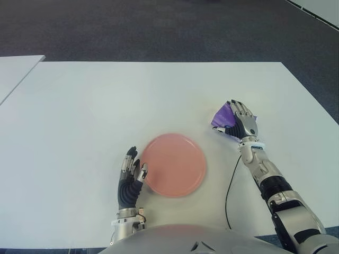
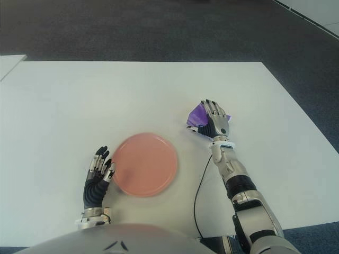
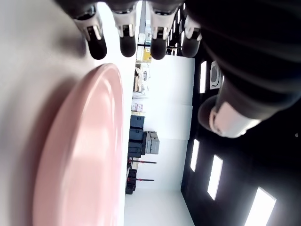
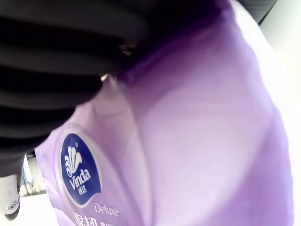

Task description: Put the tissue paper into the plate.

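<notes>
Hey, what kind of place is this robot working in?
Probably an indoor lab or office. A plain white table stands on dark grey carpet, with ceiling light panels and stacked equipment cases in the left wrist view.

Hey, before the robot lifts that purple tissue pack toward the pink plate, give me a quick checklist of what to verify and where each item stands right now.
1. Right hand is over the purple plastic tissue pack: ok, fingers lie across it.
2. Grip closed firmly around the pack: not ok; the right wrist view shows fingers against the wrapper, not underneath it.
3. Round pink plate is bare: ok.
4. White table between pack and plate is unobstructed: ok.
5. Left hand is out of the way: not ok; it sits at the plate's left rim, fingers open.
6. Pack already lifted: not ok, it looks to be on the table.
</notes>
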Controlling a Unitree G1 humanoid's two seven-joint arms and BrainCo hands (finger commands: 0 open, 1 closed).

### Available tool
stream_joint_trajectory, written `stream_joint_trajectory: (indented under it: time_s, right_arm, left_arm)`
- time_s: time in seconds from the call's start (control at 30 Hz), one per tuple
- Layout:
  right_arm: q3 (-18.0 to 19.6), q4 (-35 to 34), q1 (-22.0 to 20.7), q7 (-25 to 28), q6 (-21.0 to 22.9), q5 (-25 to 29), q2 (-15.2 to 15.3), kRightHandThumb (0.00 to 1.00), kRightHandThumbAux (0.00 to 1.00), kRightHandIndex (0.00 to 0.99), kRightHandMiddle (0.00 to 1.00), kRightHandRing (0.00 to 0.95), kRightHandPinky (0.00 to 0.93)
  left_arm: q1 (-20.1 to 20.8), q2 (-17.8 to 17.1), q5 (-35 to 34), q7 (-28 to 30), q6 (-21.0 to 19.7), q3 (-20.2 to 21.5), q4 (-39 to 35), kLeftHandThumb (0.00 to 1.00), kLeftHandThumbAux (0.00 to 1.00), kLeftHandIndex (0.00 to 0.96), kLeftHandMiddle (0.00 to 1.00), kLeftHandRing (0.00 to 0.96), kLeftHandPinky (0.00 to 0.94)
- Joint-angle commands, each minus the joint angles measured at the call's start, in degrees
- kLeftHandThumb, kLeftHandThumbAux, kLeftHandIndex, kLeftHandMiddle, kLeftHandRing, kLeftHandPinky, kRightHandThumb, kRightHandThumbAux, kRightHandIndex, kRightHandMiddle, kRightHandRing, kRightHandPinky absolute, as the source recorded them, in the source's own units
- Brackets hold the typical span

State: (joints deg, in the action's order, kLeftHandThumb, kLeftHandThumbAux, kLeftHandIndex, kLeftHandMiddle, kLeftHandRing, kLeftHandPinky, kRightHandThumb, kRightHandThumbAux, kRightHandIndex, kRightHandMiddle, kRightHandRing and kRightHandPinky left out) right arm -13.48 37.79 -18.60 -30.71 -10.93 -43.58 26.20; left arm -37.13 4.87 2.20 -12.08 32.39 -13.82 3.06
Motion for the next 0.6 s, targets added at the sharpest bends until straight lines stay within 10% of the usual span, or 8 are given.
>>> stream_joint_trajectory:
  time_s: [0.03, 0.6]
  right_arm:
    - [-0.02, 0.75, -0.29, 0.72, 0.68, 1.11, 0.73, 0.382, 0.541, 0.042, 0.050, 0.044, 0.084]
    - [-0.05, 0.94, -1.09, 1.11, 0.91, 1.93, 1.70, 0.391, 0.544, 0.044, 0.053, 0.051, 0.097]
  left_arm:
    - [-2.43, 2.24, -1.13, -0.28, -1.79, 0.42, 3.30, 0.205, 0.624, 0.097, 0.093, 0.063, 0.070]
    - [-1.50, 2.69, -0.88, -0.81, -0.07, 0.70, 5.26, 0.218, 0.612, 0.112, 0.107, 0.071, 0.079]
